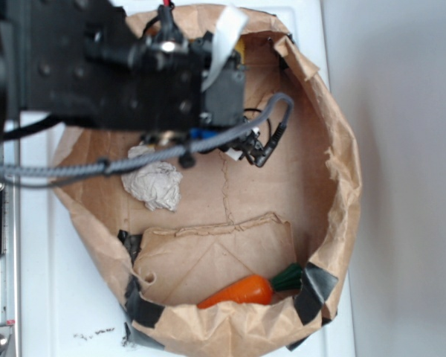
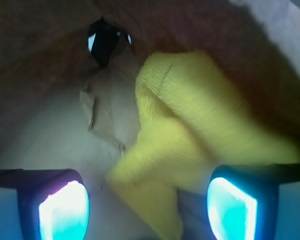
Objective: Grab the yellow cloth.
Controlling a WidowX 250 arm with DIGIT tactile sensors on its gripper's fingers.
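- Two views show the arm [image 1: 97, 67] bent over the far end of a brown paper bag [image 1: 342, 171] that lies open on the white counter [image 1: 401, 223].
- The jaws of the gripper [image 2: 147, 207] stand wide apart, with nothing clamped between them.
- The yellow cloth [image 2: 190, 130] lies in soft folds against the bag's wall; its lower corner reaches down between the two fingertips [image 2: 65, 210].
- From outside, the cloth is almost hidden behind the arm.
- A white paper ball [image 1: 154, 184] rests mid-bag, and an orange carrot [image 1: 241, 291] lies at the near end, well apart from the cloth.
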